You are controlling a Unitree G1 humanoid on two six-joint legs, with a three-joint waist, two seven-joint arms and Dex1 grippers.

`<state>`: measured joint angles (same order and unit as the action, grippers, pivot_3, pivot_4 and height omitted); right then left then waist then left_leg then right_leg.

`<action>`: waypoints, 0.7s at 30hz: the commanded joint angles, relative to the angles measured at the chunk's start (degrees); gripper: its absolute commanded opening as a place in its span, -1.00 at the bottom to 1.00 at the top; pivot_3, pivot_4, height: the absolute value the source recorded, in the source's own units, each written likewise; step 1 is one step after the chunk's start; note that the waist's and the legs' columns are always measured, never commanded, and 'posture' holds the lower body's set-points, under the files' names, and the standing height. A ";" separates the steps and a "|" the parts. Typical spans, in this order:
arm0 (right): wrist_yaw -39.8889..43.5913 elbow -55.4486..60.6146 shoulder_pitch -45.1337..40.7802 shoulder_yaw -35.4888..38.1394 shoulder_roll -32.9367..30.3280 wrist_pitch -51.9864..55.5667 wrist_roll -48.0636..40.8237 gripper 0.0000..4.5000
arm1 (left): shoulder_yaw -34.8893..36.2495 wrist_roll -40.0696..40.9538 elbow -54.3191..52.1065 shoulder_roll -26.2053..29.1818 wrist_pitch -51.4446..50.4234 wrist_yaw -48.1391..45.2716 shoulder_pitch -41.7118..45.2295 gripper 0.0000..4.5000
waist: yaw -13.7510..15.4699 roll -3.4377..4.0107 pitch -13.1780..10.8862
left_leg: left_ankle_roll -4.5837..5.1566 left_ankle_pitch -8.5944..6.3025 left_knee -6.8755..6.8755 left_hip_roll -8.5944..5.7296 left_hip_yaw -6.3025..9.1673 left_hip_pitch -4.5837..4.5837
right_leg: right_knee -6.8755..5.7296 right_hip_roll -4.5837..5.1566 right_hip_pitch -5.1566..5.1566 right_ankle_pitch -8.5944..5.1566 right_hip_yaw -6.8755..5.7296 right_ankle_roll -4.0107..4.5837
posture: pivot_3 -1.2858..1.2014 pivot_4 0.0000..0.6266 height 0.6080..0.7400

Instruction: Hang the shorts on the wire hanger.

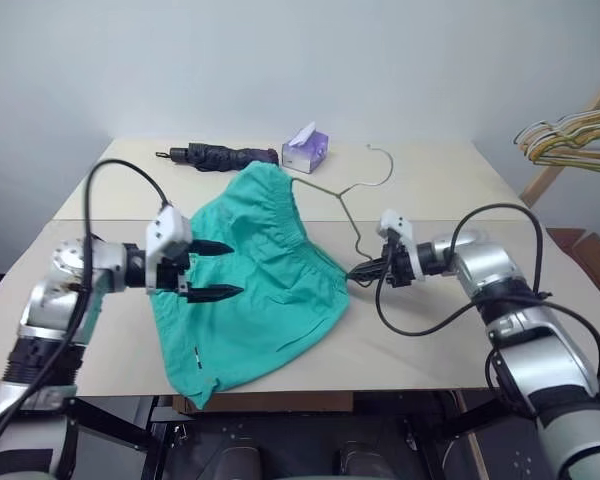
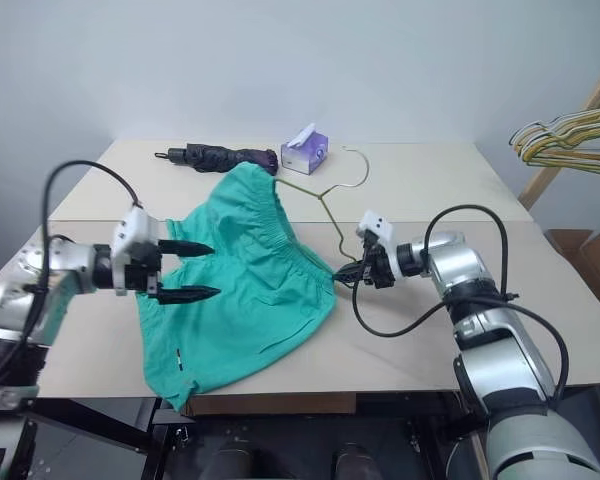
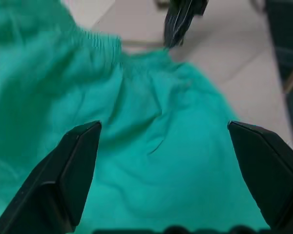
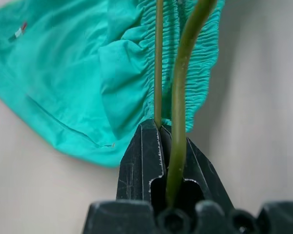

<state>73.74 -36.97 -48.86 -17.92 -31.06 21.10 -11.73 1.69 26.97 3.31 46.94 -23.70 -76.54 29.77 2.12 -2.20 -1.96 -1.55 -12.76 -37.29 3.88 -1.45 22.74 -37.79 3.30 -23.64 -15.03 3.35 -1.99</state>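
Shorts [image 1: 260, 290]: teal, gathered waistband, crumpled | right hand [image 1: 363, 270]: clenched on wire hanger [image 1: 342, 196] | left hand [image 1: 212, 270]: released

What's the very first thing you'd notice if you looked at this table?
The bright teal shorts spread across the middle of the table catch the eye first. At their right edge the right pincer is shut on the thin wire hanger, whose hook points toward the far side. The left pincer hangs wide open above the shorts' left part.
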 commanded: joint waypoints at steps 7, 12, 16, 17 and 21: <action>-7.67 9.86 1.56 -0.06 2.55 -11.53 8.12 -1.00 | 3.92 0.12 13.21 4.59 7.14 -7.39 18.01 0.99 | -0.78 0.00 0.00 | 0.00 0.00 0.00 -0.01 0.01 -0.07 | 0.05 -0.01 0.08 0.00 0.00 -0.01 | 0.11 -1.00 1.00; -9.36 13.17 1.03 -3.05 3.66 -9.88 12.43 -1.00 | -6.75 -15.43 33.06 5.85 20.78 -12.34 29.52 0.99 | -1.31 -0.02 0.00 | 0.00 0.00 0.03 0.00 0.03 -0.29 | 0.11 -0.02 0.35 -0.01 -0.05 -0.01 | 0.12 -1.00 1.00; -9.40 15.32 1.05 -3.88 3.98 -8.11 13.97 -1.00 | -13.98 -17.52 42.94 4.32 24.18 -15.92 37.10 0.99 | -1.40 -0.02 -0.01 | 0.00 0.00 0.05 0.00 0.04 -0.23 | 0.16 -0.04 0.32 -0.01 -0.06 -0.01 | 0.12 -1.00 1.00; -9.69 15.86 1.16 -4.16 3.97 -8.25 14.64 -1.00 | -15.67 -17.13 44.57 4.08 24.44 -15.96 38.43 0.99 | -1.40 -0.02 -0.01 | 0.00 0.00 0.05 0.01 0.04 -0.21 | 0.16 -0.04 0.29 -0.01 -0.06 -0.01 | 0.12 -1.00 1.00; -9.76 18.42 0.92 -4.53 5.56 -3.86 15.23 -1.00 | -24.19 -16.46 49.91 2.89 27.13 -15.96 42.80 0.99 | -1.48 -0.02 -0.01 | 0.00 0.00 0.03 0.02 0.06 -0.12 | 0.10 -0.04 0.20 -0.02 -0.06 -0.02 | 0.12 -1.00 1.00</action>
<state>64.12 -21.65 -46.35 -22.75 -25.85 15.61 3.55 -20.15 9.20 52.54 49.78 2.22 -92.28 70.24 0.64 -2.22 -1.97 -1.55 -12.76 -37.26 3.89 -1.40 22.64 -37.69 3.27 -23.47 -15.04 3.30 -2.01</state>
